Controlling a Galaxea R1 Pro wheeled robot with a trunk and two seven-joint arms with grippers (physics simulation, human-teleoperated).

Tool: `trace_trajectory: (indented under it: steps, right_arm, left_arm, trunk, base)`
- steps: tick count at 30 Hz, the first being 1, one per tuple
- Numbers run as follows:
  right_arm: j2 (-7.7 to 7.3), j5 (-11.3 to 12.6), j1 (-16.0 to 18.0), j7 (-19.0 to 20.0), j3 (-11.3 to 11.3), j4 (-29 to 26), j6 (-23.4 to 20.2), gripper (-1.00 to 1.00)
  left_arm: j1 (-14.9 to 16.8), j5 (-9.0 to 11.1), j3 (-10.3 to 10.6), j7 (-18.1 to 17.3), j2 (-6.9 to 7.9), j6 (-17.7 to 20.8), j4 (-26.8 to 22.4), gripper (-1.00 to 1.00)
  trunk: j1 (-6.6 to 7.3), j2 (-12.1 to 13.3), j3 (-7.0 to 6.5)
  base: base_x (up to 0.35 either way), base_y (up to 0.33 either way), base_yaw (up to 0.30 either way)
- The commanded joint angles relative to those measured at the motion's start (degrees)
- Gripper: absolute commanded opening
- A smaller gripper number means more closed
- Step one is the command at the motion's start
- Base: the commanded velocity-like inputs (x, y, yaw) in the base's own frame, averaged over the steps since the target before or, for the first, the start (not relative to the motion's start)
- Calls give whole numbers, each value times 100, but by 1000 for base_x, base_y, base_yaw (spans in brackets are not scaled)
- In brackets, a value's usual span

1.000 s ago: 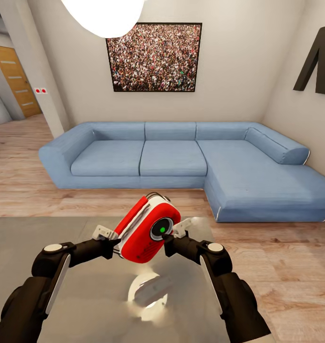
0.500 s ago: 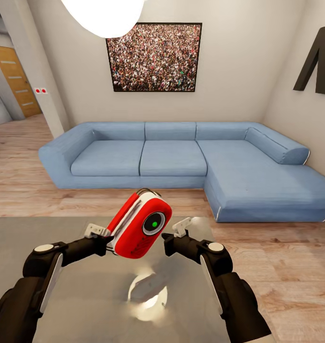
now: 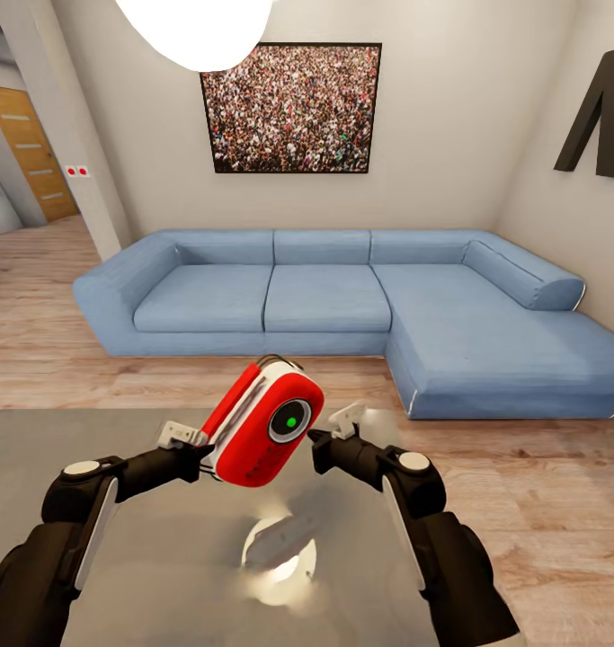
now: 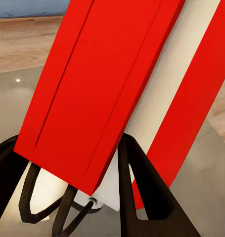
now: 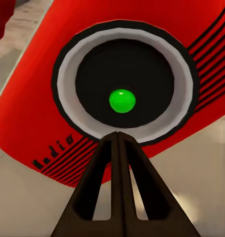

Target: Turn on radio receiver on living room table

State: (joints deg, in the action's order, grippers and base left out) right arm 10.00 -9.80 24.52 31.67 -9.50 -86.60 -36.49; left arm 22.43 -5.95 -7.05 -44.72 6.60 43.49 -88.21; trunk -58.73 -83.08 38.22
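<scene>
The red radio receiver (image 3: pixel 257 431) with white sides hangs tilted above the glossy grey table (image 3: pixel 145 575), its grey dial (image 3: pixel 290 420) with the green centre facing my right arm. My left gripper (image 3: pixel 205 447) is shut on the radio's back end; in the left wrist view its dark fingers (image 4: pixel 142 197) clamp the red and white body (image 4: pixel 107 84). My right gripper (image 3: pixel 317 440) is shut, empty, and stands a short way from the dial. In the right wrist view its closed tip (image 5: pixel 117 143) points just below the dial (image 5: pixel 123 101).
A blue L-shaped sofa (image 3: pixel 342 305) stands beyond the table on the wood floor (image 3: pixel 540 485). The crowd picture (image 3: pixel 291 108) and a dark letter N (image 3: pixel 603 112) hang on the beige walls. A wooden door (image 3: pixel 19 148) lies far left. A lamp's bright reflection (image 3: pixel 280 548) shows on the tabletop.
My left gripper carried the radio a little left and up. The right fingertip, which touched the dial a second ago, now stands apart from it.
</scene>
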Motion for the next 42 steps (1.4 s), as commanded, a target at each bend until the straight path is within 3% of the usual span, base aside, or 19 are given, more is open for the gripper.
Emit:
trace_trajectory:
  steps: [1, 9, 18, 24, 26, 31, 42]
  right_arm:
    - [0, -2, 0, -1, 0, -31, -6, -100]
    - [0, -20, 0, -22, 6, -317, -120, -100]
    - [-3, -50, 0, -171, 26, -469, -270, -100]
    - [-225, -69, 0, -211, 34, -488, -304, -100]
    - [-273, -73, 0, -213, 46, -489, -305, -100]
    - [-312, -75, 0, -282, 333, -490, -308, -100]
    - [-502, -77, 0, -541, 419, -490, -315, -100]
  left_arm:
    - [0, 57, -12, -1, 0, 13, -3, -100]
    - [-1, 59, -182, -1, 0, 19, -11, -100]
    - [-1, 59, -191, -1, -10, 19, -3, -100]
    - [-1, 57, -226, -1, -9, 19, -9, -100]
    - [-1, 58, -353, -1, -9, 19, -11, -100]
    - [-1, 59, -549, -1, -11, 19, -3, -100]
    - [-1, 44, -561, 11, -9, 11, 37, -100]
  trunk:
    - [0, 0, 0]
    - [0, 0, 0]
    - [0, 0, 0]
    - [0, 0, 0]
    - [0, 0, 0]
    - [0, 0, 0]
    - [0, 0, 0]
  base:
    - [0, 0, 0]
    - [0, 0, 0]
    - [0, 0, 0]
    - [0, 0, 0]
    - [0, 0, 0]
    - [0, 0, 0]
    - [0, 0, 0]
